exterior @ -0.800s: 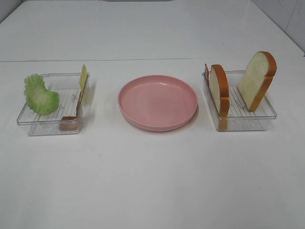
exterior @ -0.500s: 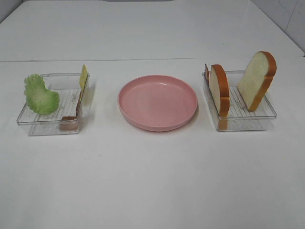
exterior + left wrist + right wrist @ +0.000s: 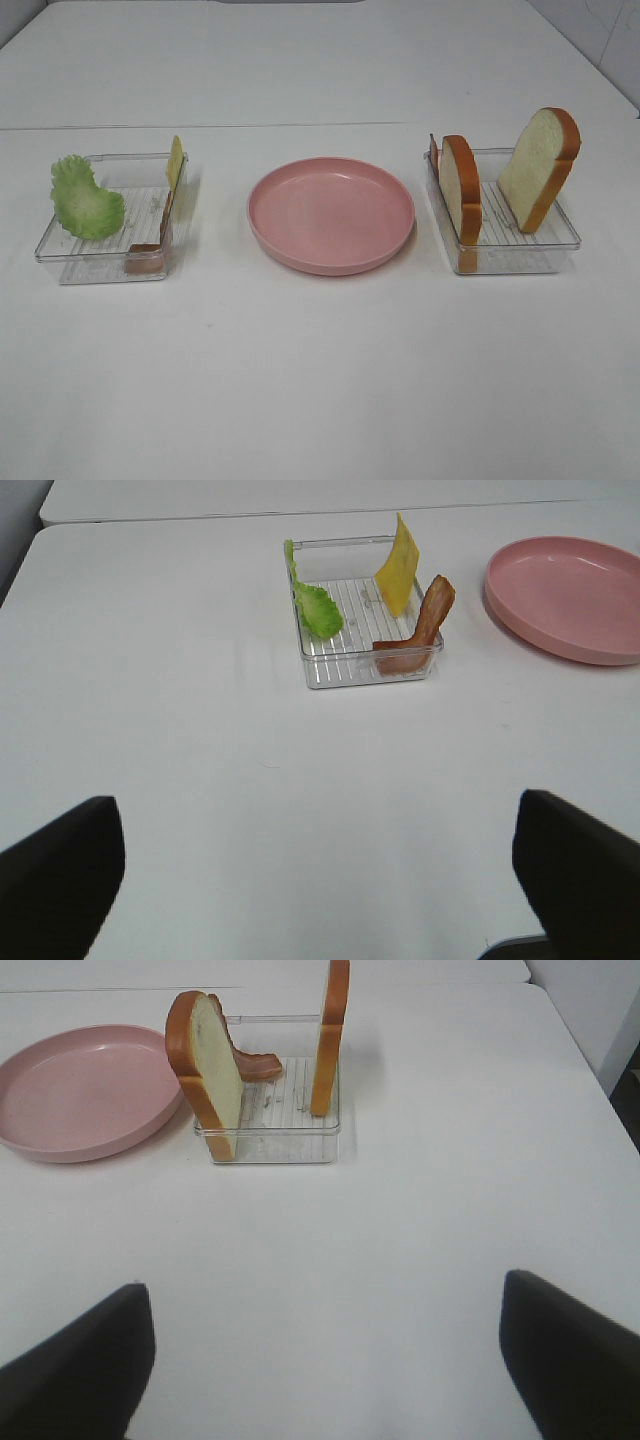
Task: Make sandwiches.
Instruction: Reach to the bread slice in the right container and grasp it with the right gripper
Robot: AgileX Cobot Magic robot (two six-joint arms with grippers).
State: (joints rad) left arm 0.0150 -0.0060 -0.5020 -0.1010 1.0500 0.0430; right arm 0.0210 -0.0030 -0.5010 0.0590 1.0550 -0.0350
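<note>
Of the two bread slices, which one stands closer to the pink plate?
The slice at the tray edge beside the plate; the other slice leans on the tray's opposite side, farther from the plate.

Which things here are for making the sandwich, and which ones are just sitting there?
For the sandwich:
upright bread slice
leaning bread slice
lettuce
cheese slice
bacon strip beside the cheese
bacon strip behind the bread

Just sitting there:
pink plate, nothing on it
lettuce tray
bread tray
</note>
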